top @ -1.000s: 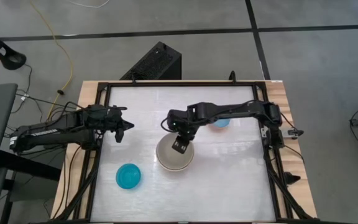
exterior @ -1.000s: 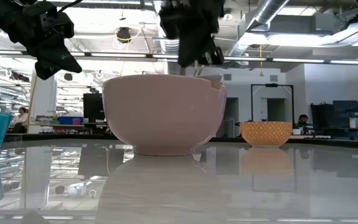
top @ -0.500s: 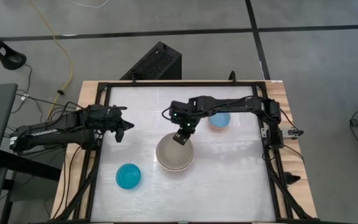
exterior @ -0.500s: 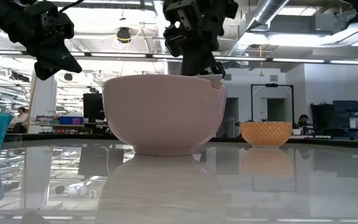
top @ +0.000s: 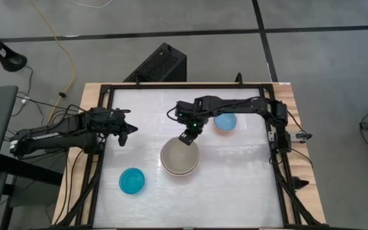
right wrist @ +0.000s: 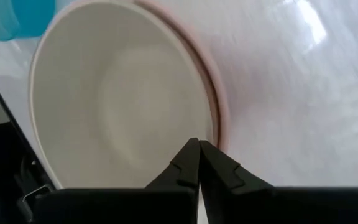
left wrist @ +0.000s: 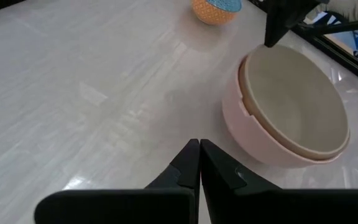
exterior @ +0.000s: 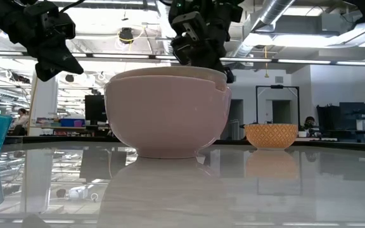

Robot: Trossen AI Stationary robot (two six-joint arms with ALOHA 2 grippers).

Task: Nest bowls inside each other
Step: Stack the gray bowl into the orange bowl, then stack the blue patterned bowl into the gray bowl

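Observation:
A salmon-pink bowl stands on its base mid-table with a cream bowl nested in it. My right gripper is shut at the far rim of this stack. It shows in its wrist view over the cream bowl. A light-blue bowl, orange-patterned outside, stands to the far right. A teal bowl stands near left. My left gripper hangs shut and free above the table's left. My right gripper sets its shut fingertips on the cream bowl's far rim, beside the pink bowl's rim. The fingers slant down from the table's far side. The cream bowl sits inside the pink one, its rim raised above the pink rim.
A black frame borders the white tabletop. The light-blue bowl stands behind and right of the stack in the low view. Open tabletop lies near right.
My right gripper has gone from over the middle of the nested bowls toward the table's far edge, to their far rim, sinking a little. The cream bowl's rim now shows higher above the pink bowl's rim than before.

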